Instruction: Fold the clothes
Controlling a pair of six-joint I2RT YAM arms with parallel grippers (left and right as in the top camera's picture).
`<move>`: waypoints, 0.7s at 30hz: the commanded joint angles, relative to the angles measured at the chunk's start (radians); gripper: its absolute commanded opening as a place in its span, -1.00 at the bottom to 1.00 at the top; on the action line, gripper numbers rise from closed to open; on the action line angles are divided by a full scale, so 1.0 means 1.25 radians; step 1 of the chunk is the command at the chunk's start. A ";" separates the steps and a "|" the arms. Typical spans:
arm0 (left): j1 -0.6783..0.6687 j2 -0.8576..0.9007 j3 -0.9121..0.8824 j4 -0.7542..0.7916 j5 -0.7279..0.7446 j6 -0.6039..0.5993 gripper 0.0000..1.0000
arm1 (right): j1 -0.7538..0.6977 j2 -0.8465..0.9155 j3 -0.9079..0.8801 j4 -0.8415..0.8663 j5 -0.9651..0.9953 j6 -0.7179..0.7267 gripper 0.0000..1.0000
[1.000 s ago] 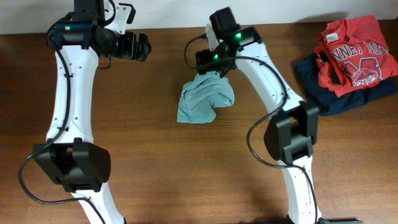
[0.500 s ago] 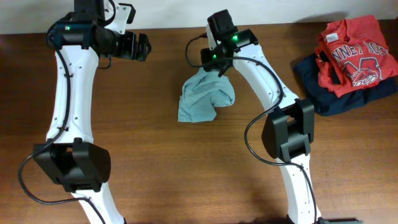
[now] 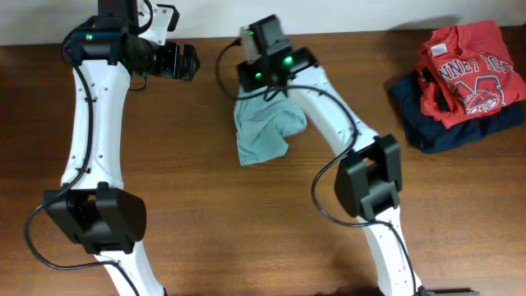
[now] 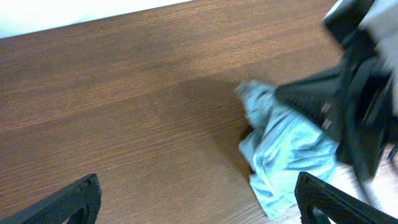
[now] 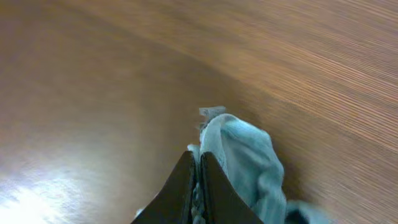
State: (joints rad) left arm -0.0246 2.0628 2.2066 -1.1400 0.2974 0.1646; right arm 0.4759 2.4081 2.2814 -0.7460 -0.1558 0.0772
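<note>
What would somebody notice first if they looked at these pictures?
Probably the crumpled pale green T-shirt in the middle of the wooden table, with the right gripper pinching a bunch of its fabric. Next, the bright red shirt with white letters, lying on a dark navy garment at the table's far right corner.

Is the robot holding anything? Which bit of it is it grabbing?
Yes. The right gripper is shut on the T-shirt, pinching a bunched fold at its far edge. The left gripper is open and holds nothing.
</note>
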 commanded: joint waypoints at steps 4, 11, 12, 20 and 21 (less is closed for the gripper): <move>0.003 0.003 0.000 -0.004 -0.002 0.008 0.98 | 0.028 0.028 0.011 0.002 -0.013 -0.005 0.97; 0.003 0.003 0.000 -0.004 -0.002 0.008 0.98 | 0.009 0.001 0.011 -0.035 -0.014 0.005 0.97; 0.003 0.004 0.000 -0.004 -0.002 0.008 0.98 | 0.003 -0.007 0.011 -0.043 -0.014 0.005 0.97; 0.001 0.004 0.000 -0.005 0.002 0.007 0.98 | -0.083 -0.038 0.011 -0.159 -0.043 0.035 0.97; 0.000 0.004 0.000 -0.005 0.001 0.008 0.98 | -0.098 -0.038 0.011 -0.174 -0.064 0.035 0.97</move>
State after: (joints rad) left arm -0.0246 2.0628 2.2066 -1.1439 0.2977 0.1646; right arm 0.4088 2.4172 2.2814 -0.9394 -0.1852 0.0971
